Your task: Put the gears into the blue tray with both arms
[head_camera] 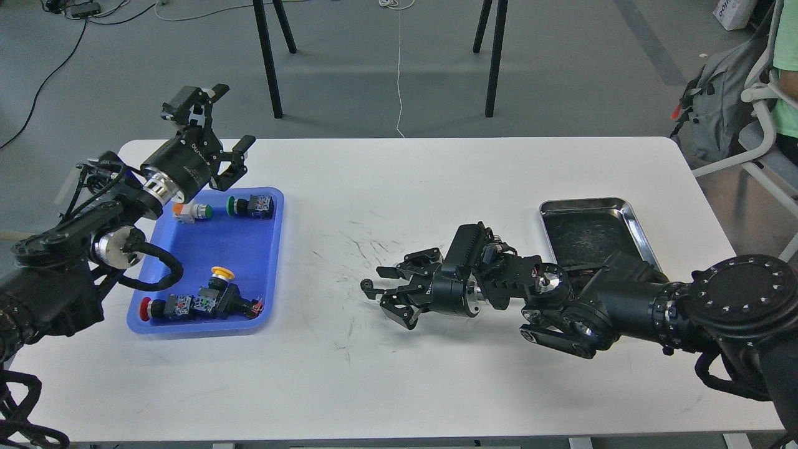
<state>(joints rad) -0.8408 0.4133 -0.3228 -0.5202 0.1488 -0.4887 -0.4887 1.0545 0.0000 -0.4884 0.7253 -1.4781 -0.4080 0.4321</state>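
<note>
**Two arms at work over a bench of switches and one visible gear**

A humanoid robot's two black arms reach over a white bench point(399, 206). The left claw point(218, 128) hangs above the far rim of the blue tray point(274, 262), its fingers spread apart and holding nothing. The right claw point(381, 288) lies low over the middle of the bench, fingers apart, with one small black gear point(367, 285) at the tip of its lower finger; whether the finger touches it cannot be told. Only one gear shows. The blue tray, at the left of the bench, holds four push-button switches point(249, 206): two green-capped at its far end, one yellow-capped and one red-capped at its near end. One steel tray point(629, 209) sits at the right, partly covered by the right arm.
</note>
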